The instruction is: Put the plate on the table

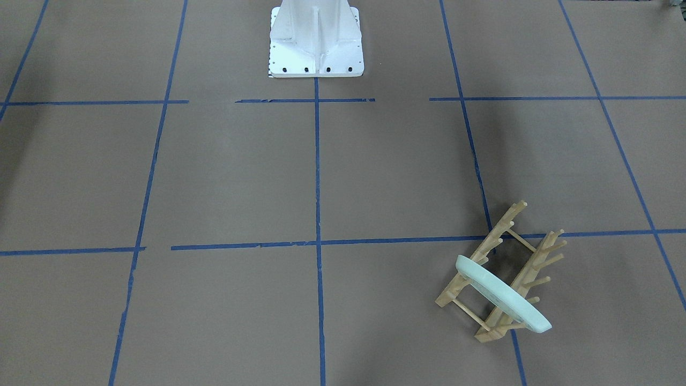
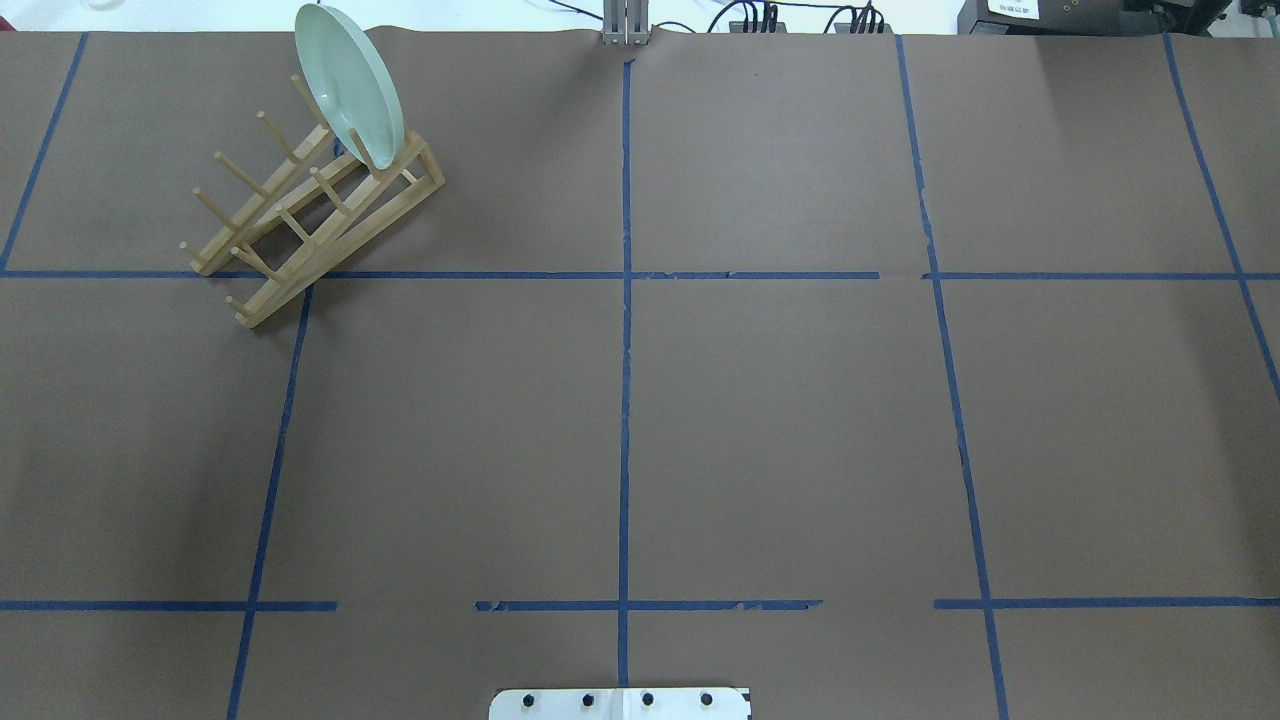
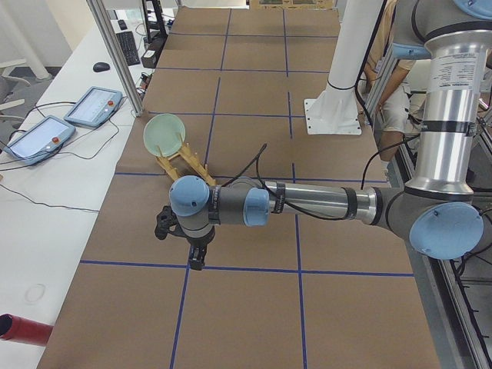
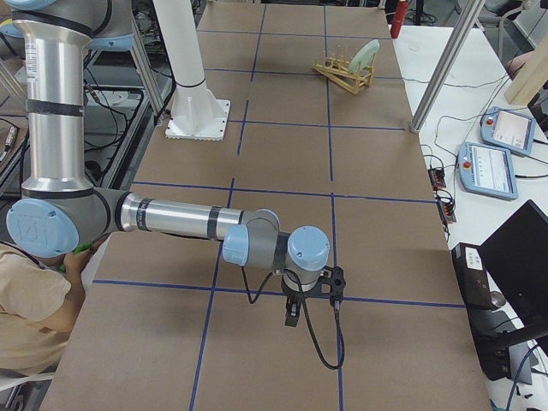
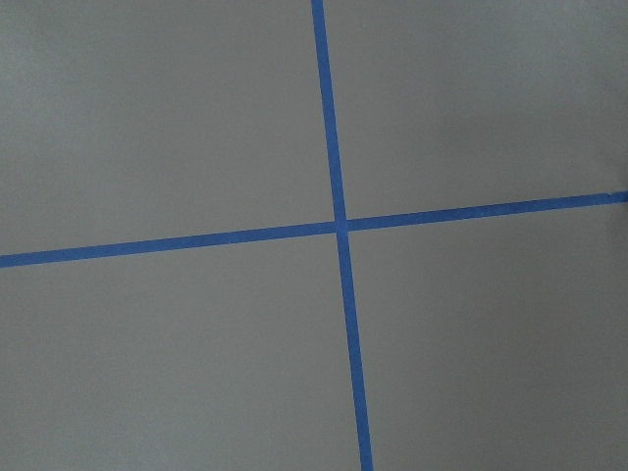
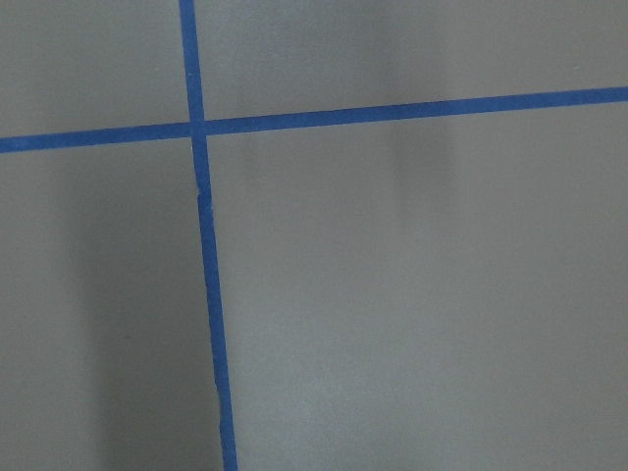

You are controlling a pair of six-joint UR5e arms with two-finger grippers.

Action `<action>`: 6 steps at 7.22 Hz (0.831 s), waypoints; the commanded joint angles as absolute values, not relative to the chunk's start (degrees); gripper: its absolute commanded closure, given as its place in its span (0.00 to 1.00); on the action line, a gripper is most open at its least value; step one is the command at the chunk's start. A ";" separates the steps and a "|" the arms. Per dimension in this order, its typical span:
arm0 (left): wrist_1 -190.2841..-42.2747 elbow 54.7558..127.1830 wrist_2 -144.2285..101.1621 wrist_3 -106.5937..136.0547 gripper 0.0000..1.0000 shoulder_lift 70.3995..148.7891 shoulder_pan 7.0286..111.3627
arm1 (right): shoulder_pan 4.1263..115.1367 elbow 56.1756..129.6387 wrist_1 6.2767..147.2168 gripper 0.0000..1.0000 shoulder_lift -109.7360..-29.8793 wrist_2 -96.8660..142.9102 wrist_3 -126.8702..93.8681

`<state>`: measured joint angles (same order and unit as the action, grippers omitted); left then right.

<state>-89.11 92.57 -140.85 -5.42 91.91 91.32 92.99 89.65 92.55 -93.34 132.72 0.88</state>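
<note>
**Front-facing view.** The plate (image 1: pixel 501 292) stands on edge in the end slot of the rack (image 1: pixel 504 228), at the end farther from the base (image 1: pixel 316 43). Pegs (image 1: pixel 541 280) on either side prop it, which accounts for its lean. The table (image 1: pixel 214 177) beside the rack is where the plate is to go, and by this judgement the task is not yet begun. No arm appears here.

**Overhead view.** The plate (image 2: pixel 350 85) shows its concave face, tilted back over the rack (image 2: pixel 345 243), a face the front view hides. This view again shows no gripper.

**Left side view.** Only here is the left gripper (image 3: pixel 198 260) visible. It points down at the table, well apart from the rack (image 3: pixel 188 165) and the plate (image 3: pixel 164 132) beyond it. From this view it cannot be told whether the jaws are apart or together.

**Right side view.** This is the sole view of the right gripper (image 4: pixel 293 312). It points downward, much farther from the rack (image 4: pixel 342 75) than the left one, so the left arm is probably the better placed of the two. The state of its jaws likewise cannot be told.

**Wrist views.** Each shows only bare table and crossing tape (image 5: pixel 340 226) — no fingers, no plate — so both cameras face straight down, away from the rack.
</note>
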 commanded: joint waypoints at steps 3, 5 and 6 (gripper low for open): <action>-118.13 91.34 -150.65 42.30 0.00 104.09 77.98 | 92.99 89.65 92.55 0.00 -93.34 132.71 0.88; -132.55 89.73 -137.40 72.26 0.00 112.04 71.68 | 92.99 89.65 92.55 0.00 -93.34 132.71 0.88; -142.98 89.30 -127.19 86.52 0.00 112.84 67.28 | 92.99 89.65 92.55 0.00 -93.34 132.71 0.88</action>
